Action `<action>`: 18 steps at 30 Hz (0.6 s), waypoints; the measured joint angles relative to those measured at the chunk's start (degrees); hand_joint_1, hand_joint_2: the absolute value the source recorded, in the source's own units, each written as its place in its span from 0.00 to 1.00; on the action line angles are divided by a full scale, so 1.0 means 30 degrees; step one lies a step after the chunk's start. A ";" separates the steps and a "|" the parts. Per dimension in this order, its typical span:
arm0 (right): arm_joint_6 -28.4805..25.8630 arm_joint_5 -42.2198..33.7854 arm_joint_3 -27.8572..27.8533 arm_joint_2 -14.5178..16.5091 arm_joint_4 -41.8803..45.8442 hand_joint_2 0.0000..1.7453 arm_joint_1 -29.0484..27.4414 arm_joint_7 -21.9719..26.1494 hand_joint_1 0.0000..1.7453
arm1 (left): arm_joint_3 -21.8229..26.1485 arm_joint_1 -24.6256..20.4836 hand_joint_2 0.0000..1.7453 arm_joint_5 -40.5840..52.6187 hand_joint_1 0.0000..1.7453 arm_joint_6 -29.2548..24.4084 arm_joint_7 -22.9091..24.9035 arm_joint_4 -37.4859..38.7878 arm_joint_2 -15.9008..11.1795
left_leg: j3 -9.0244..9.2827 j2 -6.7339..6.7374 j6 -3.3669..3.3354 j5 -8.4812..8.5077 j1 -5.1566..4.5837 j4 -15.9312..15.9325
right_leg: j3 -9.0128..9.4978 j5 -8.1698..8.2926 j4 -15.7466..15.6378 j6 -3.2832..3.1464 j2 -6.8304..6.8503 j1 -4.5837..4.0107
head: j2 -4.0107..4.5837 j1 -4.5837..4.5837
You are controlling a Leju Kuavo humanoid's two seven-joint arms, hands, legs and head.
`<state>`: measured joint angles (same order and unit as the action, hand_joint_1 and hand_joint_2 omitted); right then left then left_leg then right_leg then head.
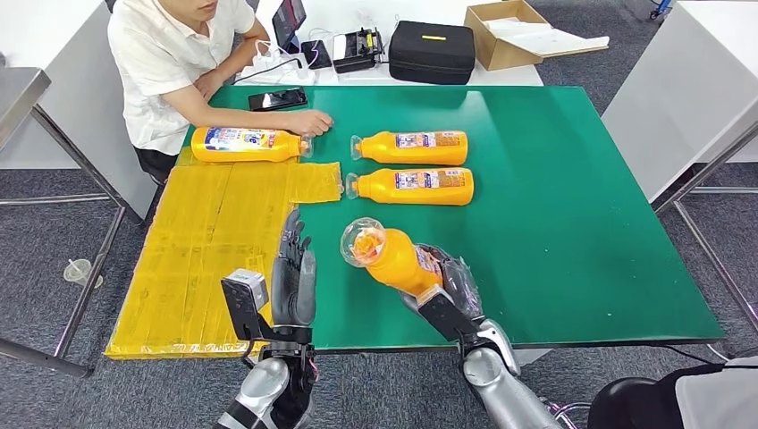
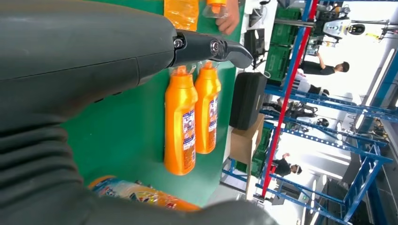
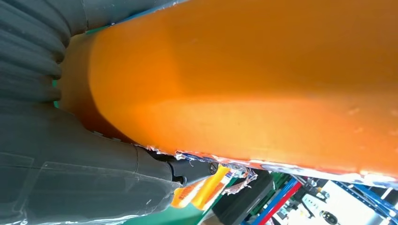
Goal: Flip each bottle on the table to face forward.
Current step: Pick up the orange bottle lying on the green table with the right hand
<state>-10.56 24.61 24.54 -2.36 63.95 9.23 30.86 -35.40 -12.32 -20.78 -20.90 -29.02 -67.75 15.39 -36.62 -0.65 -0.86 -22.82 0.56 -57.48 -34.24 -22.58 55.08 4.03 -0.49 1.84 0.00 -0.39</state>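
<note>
Right at the front, the robot's right hand (image 1: 447,284) grips an orange bottle (image 1: 393,257) by its bottom end, fingers wrapped round it. That bottle is lifted off the green table (image 1: 572,223) and tilted, with its clear cap up and away from the hand. Beside it, the left hand (image 1: 293,273) points forward with straight fingers and holds nothing. Past both hands, two more orange bottles (image 1: 413,166) lie side by side, labels up. Farther off past the left hand, a fourth bottle (image 1: 248,144) lies near a person's hand (image 1: 307,121), maybe touching it.
</note>
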 joint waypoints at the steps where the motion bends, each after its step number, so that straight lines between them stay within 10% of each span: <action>1: 0.0059 -0.0029 0.0022 0.0015 0.0000 1.00 0.0043 0.0000 1.00 | -0.0002 -0.0001 1.00 -0.0126 0.00 0.0111 0.0079 0.0005 0.0000 | 0.0000 0.0000 0.0000 0.0000 0.0000 0.0000 | 0.0000 0.0000 0.0000 0.0000 0.0000 0.0000 | 0.0000 0.0000; 3: 0.0228 -0.0195 0.0044 0.0051 0.0000 1.00 0.0111 -0.0004 1.00 | 0.0002 -0.0002 1.00 -0.0653 0.00 0.0525 0.0425 0.0013 0.0000 | 0.0000 0.0001 0.0000 0.0000 0.0001 0.0001 | -0.0002 0.0000 0.0000 0.0000 -0.0001 -0.0001 | 0.0000 0.0000; 7: 0.0951 -0.1029 0.0057 0.0149 -0.0035 1.00 0.0316 -0.0005 1.00 | 0.0011 -0.0021 0.00 -0.1792 0.00 0.1598 0.1199 0.0098 -0.0004 | -0.0002 0.0001 0.0001 -0.0001 0.0002 0.0002 | -0.0005 -0.0001 0.0000 -0.0001 -0.0001 -0.0001 | 0.0000 0.0000; 11: 0.1490 -0.1800 0.0057 0.0255 -0.0078 1.00 0.0465 0.0000 1.00 | 0.0011 -0.0028 1.00 -0.2637 0.00 0.2332 0.1638 0.0273 -0.0007 | -0.0004 0.0000 0.0000 -0.0001 0.0001 0.0002 | -0.0005 -0.0002 0.0000 -0.0001 0.0000 0.0000 | 0.0000 0.0000; 18: 0.1833 -0.2734 0.0024 0.0337 -0.0155 1.00 0.0531 0.0179 1.00 | 0.0033 -0.0016 1.00 -0.4263 0.00 0.2920 0.1992 0.0339 -0.0009 | -0.0006 0.0000 0.0000 -0.0001 0.0001 0.0001 | -0.0005 -0.0001 0.0000 -0.0001 0.0000 -0.0001 | 0.0000 0.0000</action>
<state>-5.06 16.41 24.61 -1.35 63.49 10.83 31.40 -35.30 -12.37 -33.57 -12.14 -23.05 -66.73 15.36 -36.63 -0.65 -0.86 -22.82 0.57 -57.48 -34.26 -22.58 55.08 4.03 -0.49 1.83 0.00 -0.39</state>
